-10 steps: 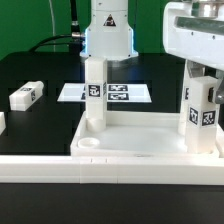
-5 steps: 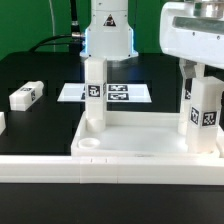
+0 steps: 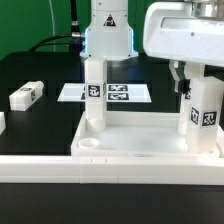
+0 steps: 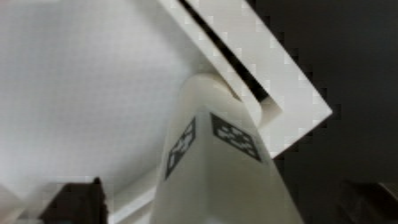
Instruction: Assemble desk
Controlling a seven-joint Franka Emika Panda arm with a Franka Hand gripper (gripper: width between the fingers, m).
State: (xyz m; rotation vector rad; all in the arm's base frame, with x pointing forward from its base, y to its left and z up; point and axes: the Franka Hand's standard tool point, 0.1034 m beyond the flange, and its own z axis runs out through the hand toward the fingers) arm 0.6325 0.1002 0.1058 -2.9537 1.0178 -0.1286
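The desk top [image 3: 140, 148] is a white tray with a raised rim at the front of the black table. Three white tagged legs stand upright in its corners: one at the back left [image 3: 93, 95], two at the right [image 3: 203, 112]. My gripper [image 3: 198, 80] hangs over the front right leg, open, with one dark finger [image 3: 181, 85] beside the leg's top and apart from it. In the wrist view the leg [image 4: 222, 150] rises between my gripper's [image 4: 217, 212] dark fingers [image 4: 80, 200], with gaps on both sides, next to the tray rim [image 4: 249, 50].
A loose leg [image 3: 25, 95] lies on the table at the exterior view's left, another [image 3: 2, 121] at the very edge. The marker board [image 3: 122, 93] lies behind the tray. A round socket [image 3: 90, 143] shows in the tray's front left corner.
The jaws have opened off the front right leg, which stays upright in its corner. The gripper body has turned in place.
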